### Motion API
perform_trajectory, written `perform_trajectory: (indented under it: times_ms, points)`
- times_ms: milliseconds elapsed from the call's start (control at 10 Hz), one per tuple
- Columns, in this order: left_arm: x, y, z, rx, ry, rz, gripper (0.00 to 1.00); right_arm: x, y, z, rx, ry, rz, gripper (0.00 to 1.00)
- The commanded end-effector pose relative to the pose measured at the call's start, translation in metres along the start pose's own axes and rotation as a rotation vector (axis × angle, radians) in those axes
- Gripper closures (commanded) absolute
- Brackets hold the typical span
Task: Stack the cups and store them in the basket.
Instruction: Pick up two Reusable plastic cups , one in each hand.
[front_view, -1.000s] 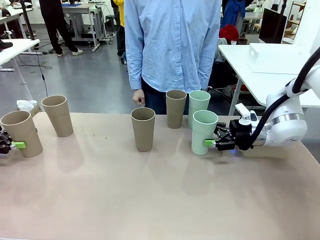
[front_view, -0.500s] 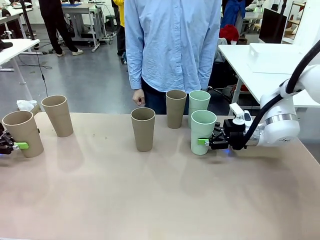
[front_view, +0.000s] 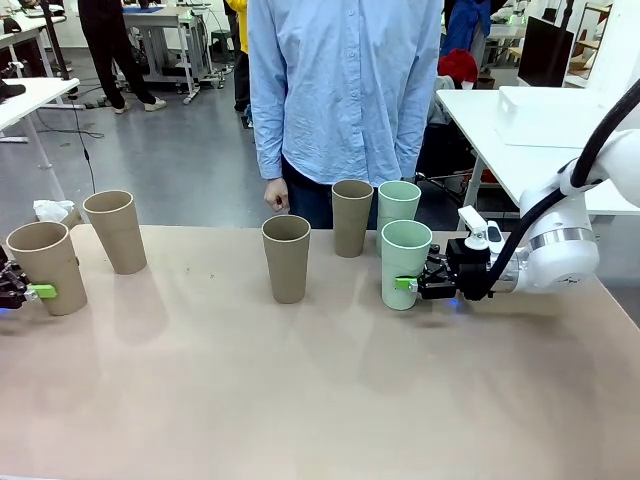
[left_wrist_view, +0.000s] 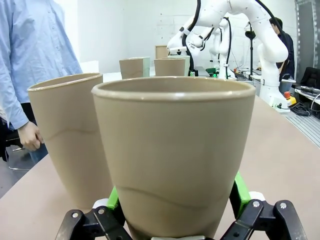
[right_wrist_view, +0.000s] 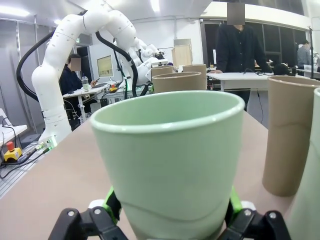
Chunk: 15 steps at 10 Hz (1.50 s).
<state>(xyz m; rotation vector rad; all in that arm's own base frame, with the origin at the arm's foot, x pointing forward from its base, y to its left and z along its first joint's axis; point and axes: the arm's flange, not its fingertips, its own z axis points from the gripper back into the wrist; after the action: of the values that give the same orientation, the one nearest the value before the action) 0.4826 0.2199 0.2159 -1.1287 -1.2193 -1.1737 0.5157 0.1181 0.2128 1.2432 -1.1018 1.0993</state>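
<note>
My left gripper (front_view: 38, 289) is shut on a tan cup (front_view: 42, 255) at the table's far left; in the left wrist view its green pads (left_wrist_view: 240, 194) clamp that cup (left_wrist_view: 175, 150) low on its wall. A second tan cup (front_view: 117, 230) stands just behind it. My right gripper (front_view: 408, 283) is shut on a mint green cup (front_view: 407, 250) right of centre, seen close in the right wrist view (right_wrist_view: 170, 150). Another mint cup (front_view: 399, 203) and a tan cup (front_view: 352, 217) stand behind it, and a tan cup (front_view: 287, 258) stands mid-table. The basket is out of view.
A person in a light blue shirt stands at the far edge, one hand (front_view: 277, 194) hanging near the back cups. A white side table (front_view: 560, 125) is beyond the right arm. The near half of the beige table (front_view: 300, 400) is bare.
The right gripper has carried the mint cup slightly left and set it more upright. The left gripper's tan cup has straightened a little. The other cups have not moved.
</note>
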Motion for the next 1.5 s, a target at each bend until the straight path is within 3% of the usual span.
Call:
perform_trajectory:
  times_ms: [0,400,500,600,700,800,900,1000,1100,1200,1400]
  points:
    - [0.01,-0.011,0.002,0.013,-0.004,-0.048,0.0,0.003,-0.004,-0.004,-0.024,-0.002,-0.033,0.0]
    - [0.011,-0.01,0.003,-0.002,-0.004,-0.042,0.0,0.002,-0.005,-0.004,-0.016,-0.002,-0.04,0.0]
    - [0.011,-0.01,0.003,0.002,-0.005,-0.046,0.19,0.002,-0.005,-0.004,-0.022,-0.008,-0.044,0.2]
    - [0.01,-0.01,0.003,-0.002,-0.001,-0.044,0.19,0.002,-0.006,-0.005,-0.02,-0.01,-0.038,0.2]
    - [0.01,-0.011,0.005,-0.004,-0.001,-0.048,0.37,0.002,-0.006,-0.005,-0.015,-0.007,-0.037,0.4]
    - [0.009,-0.011,0.006,-0.006,-0.002,-0.05,0.24,0.002,-0.006,-0.005,-0.003,0.0,-0.03,0.24]
    - [0.009,-0.012,0.007,-0.009,-0.001,-0.055,0.56,0.001,-0.006,-0.006,0.011,0.009,-0.028,0.6]
    - [0.008,-0.012,0.005,-0.029,-0.003,-0.057,0.43,0.001,-0.008,-0.006,0.035,0.052,-0.035,0.44]
    - [0.007,-0.016,0.001,-0.11,-0.046,0.02,0.43,-0.001,-0.001,-0.001,0.003,0.001,-0.014,0.44]
    - [0.01,-0.002,0.005,0.006,0.004,-0.013,0.43,-0.001,-0.001,-0.001,0.003,0.001,-0.014,0.44]
    - [0.01,-0.002,0.005,0.006,0.004,-0.013,0.43,-0.001,-0.001,-0.001,0.003,0.001,-0.014,0.44]
